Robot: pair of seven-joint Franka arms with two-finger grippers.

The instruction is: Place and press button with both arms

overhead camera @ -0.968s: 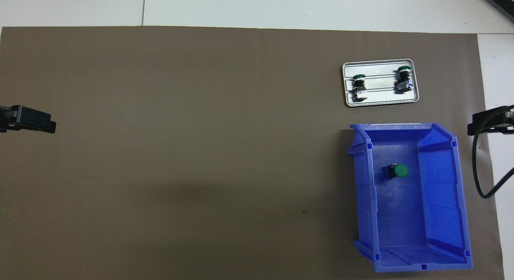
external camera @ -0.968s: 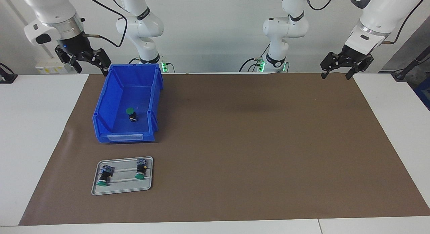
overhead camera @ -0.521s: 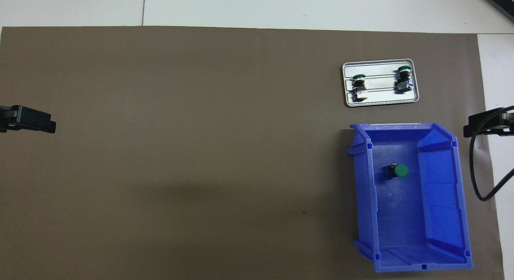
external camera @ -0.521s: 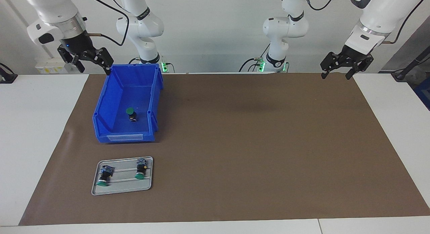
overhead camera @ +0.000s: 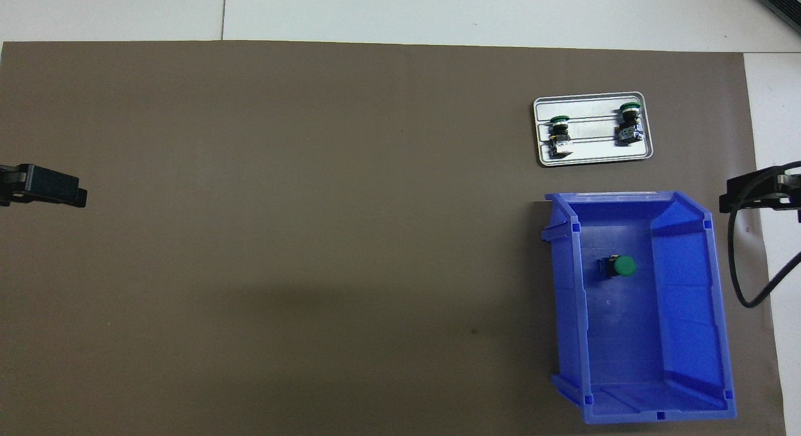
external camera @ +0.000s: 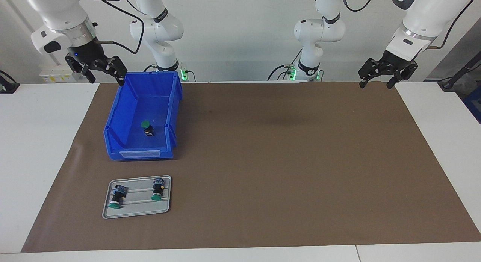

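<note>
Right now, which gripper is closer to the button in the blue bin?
Right. The right gripper hangs open high up near the blue bin's corner on the tray side, closer to the button than the left one. The left gripper waits open at the table's other end.

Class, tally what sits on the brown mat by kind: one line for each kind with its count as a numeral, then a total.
Green push-buttons: 3 (one in the bin, two on the tray)
Blue bin: 1
Grey tray: 1
Total: 5
</note>
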